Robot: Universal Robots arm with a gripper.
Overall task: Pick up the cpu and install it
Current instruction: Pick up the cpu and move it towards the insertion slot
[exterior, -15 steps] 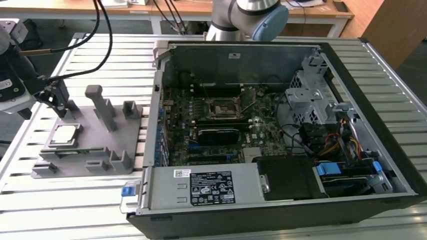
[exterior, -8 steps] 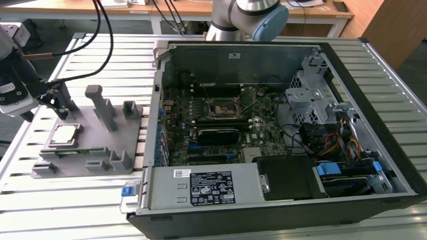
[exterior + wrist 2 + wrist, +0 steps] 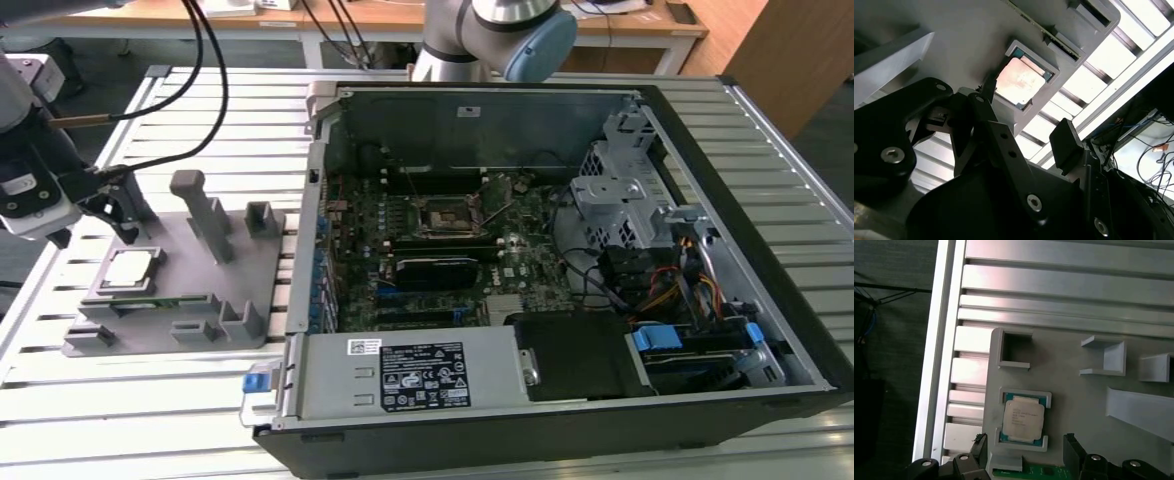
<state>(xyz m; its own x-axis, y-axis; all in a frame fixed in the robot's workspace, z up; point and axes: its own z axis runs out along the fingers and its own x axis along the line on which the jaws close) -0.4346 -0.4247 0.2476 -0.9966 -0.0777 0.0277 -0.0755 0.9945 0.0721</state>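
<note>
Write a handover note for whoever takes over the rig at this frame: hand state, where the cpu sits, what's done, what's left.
The hand is open and holds nothing. In the first wrist view its fingers frame the cpu, with no contact seen.
The cpu lies flat in its recess on the grey holder, to the exterior view's left of the open computer case.
Done: the hand is at the cpu, nothing more.
Left: the cpu is not picked up and not installed on the motherboard.
</note>
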